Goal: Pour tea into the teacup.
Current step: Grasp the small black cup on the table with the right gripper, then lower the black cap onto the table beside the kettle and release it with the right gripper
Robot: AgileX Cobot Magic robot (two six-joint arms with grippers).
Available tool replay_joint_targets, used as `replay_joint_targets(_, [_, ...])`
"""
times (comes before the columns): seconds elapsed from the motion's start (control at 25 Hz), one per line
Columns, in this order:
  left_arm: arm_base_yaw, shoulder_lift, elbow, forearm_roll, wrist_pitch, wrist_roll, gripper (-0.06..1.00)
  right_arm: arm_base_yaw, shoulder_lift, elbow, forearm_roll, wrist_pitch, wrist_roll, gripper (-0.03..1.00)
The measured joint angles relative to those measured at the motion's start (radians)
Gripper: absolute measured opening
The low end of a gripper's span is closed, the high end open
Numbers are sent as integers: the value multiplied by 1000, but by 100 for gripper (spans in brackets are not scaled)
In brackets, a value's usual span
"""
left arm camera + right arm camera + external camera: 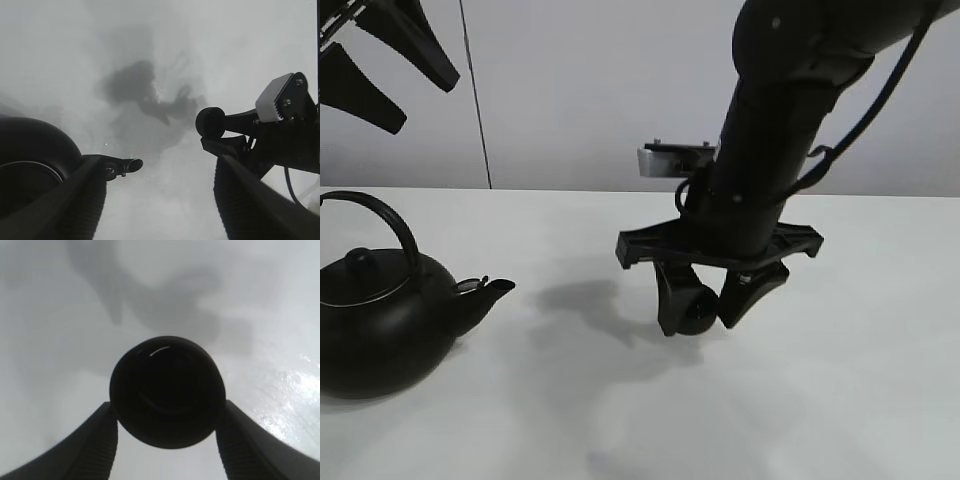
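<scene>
Right hand (701, 318) closed on cup (167, 390), low over mid-desk (840, 400), well apart from spout (500, 288) of teapot (380, 330). Left hand (420, 105) open, empty, high above teapot. Advice: hold cup level, rim up; set down within spout's reach; release cleanly.

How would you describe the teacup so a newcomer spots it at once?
Above the white table, follow the big black right arm down to its tool. The teacup is clamped in it: a small, round, matte-black cup with no handle, far smaller than the arch-handled teapot at the table's left.
</scene>
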Motion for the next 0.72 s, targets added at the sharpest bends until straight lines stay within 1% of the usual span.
replay_joint_targets(0.08, [0,0,0,0,-3,0,46,17,-2,-40,4,12,0,39])
replay_joint_targets(0.2, [0,0,0,0,-8,0,46,67,-2,-87,4,15,-1,39])
replay_joint_targets(0.36, [0,0,0,0,-14,0,46,133,-2,-106,8,8,-3,39])
replay_joint_targets(0.56, [0,0,0,0,-14,0,46,184,36,-107,11,-28,-3,39])
replay_joint_targets(0.72, [0,0,0,0,-14,0,46,197,91,-107,18,-77,-3,39])
